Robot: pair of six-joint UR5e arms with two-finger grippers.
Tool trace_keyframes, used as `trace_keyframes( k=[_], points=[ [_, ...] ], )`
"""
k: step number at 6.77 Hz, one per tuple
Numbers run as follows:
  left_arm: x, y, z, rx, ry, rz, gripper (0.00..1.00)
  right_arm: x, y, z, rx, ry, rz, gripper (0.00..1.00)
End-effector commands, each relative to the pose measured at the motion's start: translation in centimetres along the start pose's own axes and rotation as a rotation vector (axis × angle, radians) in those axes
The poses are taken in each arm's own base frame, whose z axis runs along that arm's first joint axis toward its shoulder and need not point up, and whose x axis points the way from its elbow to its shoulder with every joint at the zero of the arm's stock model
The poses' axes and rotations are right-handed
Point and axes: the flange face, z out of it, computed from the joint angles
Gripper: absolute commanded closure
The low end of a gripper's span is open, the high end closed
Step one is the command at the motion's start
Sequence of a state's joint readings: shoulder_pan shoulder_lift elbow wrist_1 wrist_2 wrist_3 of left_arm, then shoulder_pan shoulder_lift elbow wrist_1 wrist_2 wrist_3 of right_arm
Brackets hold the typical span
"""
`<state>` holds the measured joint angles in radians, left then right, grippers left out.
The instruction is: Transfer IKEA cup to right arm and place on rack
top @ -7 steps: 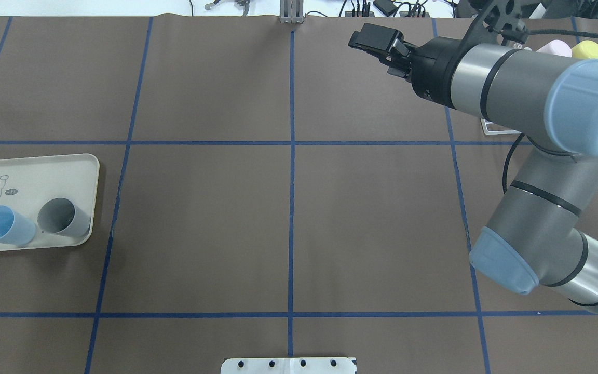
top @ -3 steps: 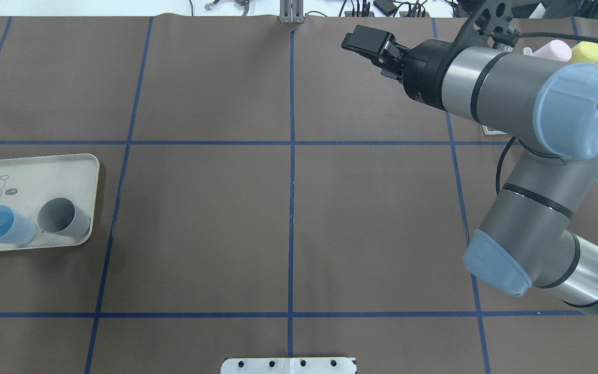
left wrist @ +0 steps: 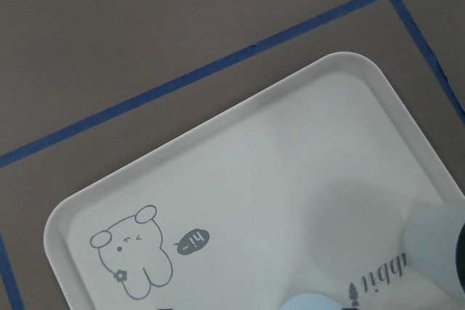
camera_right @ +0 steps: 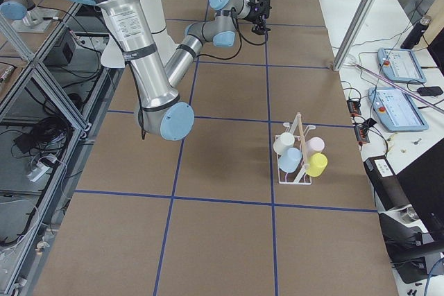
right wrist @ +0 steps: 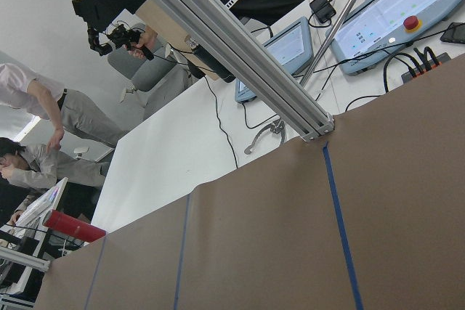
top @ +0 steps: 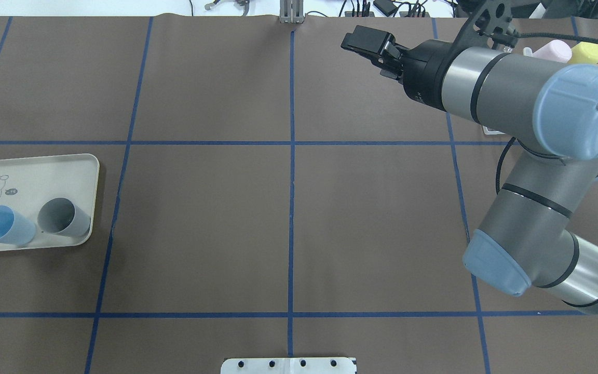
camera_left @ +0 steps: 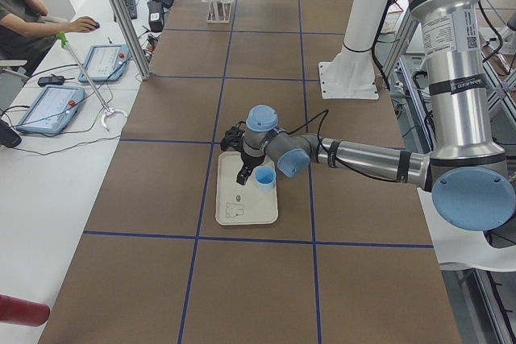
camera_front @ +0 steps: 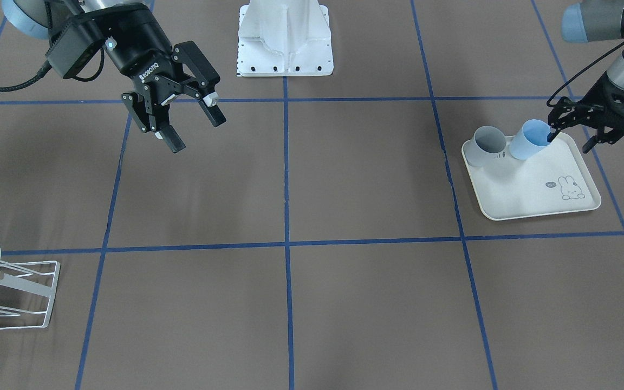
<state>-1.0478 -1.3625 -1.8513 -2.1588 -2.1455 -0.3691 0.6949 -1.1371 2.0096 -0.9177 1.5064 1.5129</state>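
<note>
1. Now, front view: the right gripper [camera_front: 195, 132] hangs above the table [camera_front: 344, 179], fingers spread wide and empty. The left gripper [camera_front: 569, 140] is down at the tray [camera_front: 539, 203] with its jaws apart. One fingertip sits at the mouth of the blue cup [camera_front: 528, 142], the other outside the cup, past the tray's edge. The blue cup stands mouth up on the tray with the grey cup [camera_front: 486, 145] just beside it. The rack [camera_front: 17, 295] is at the opposite end of the table, well apart from the tray
2. Overhead: the right arm [top: 506, 93] reaches forward on its own side. Both cups sit side by side along the tray's near edge. Only a black fingertip of the left gripper shows at the view's edge, just above the blue cup
3. Left side view: the left gripper is over the blue cup on the tray, too small to judge the jaws
4. Right side view: the rack carries four cups [camera_right: 300, 154]: white, pale blue, pink, yellow
5. Left wrist: bare tray floor with a small animal drawing [left wrist: 134, 252]; the blue cup's rim peeks in at the bottom edge
6. Right wrist: table paper, tape lines [right wrist: 338, 215], a metal post [right wrist: 240, 56], people beyond
</note>
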Motion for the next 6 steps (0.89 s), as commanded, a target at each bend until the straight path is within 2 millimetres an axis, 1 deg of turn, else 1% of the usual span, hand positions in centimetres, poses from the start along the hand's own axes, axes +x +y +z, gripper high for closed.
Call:
trace_keyframes(
  k=[1, 2, 6],
  points=[
    [-0.5, 0.5, 0.7, -0.02, -0.002, 0.037, 0.18, 0.4, 0.0, 0.3, 0.001, -0.014, 0.002, 0.0],
    [-1.0, 1.1, 1.2, -0.036, -0.006, 0.042, 0.18, 0.5, 0.1, 0.3, 0.001, -0.014, 0.002, 0.0],
    [1.1, 2.1, 3.3, -0.092, 0.02, 0.083, 0.18, 0.6, 0.1, 0.4, 0.001, -0.011, 0.002, 0.0]
  ],
)
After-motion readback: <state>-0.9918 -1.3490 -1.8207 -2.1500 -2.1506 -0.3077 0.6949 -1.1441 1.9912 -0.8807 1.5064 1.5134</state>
